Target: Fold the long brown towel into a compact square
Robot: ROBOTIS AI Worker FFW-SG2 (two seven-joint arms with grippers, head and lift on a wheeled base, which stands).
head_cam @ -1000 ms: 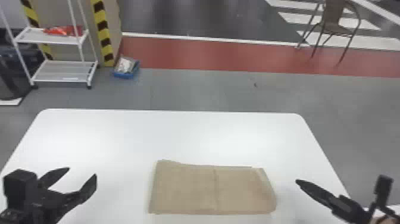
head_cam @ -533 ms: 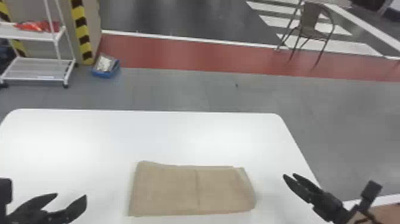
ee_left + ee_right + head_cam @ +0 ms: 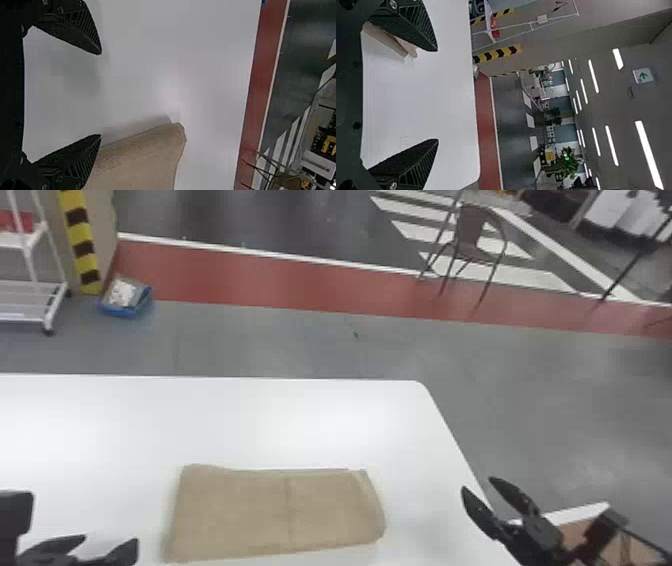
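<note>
Left gripper (image 3: 111,539) and right gripper (image 3: 478,483) flank the towel (image 3: 240,510) — jaws spread, empty — presumably to reach either end, the right gripper over the right edge of the table (image 3: 250,420).

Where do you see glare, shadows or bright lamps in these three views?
Head view: a pale glare on the white table, beyond the towel. Left wrist view: a soft glow on the tabletop and a gray shadow along one edge of the towel. Right wrist view: ceiling lights shining as bright white strips.
</note>
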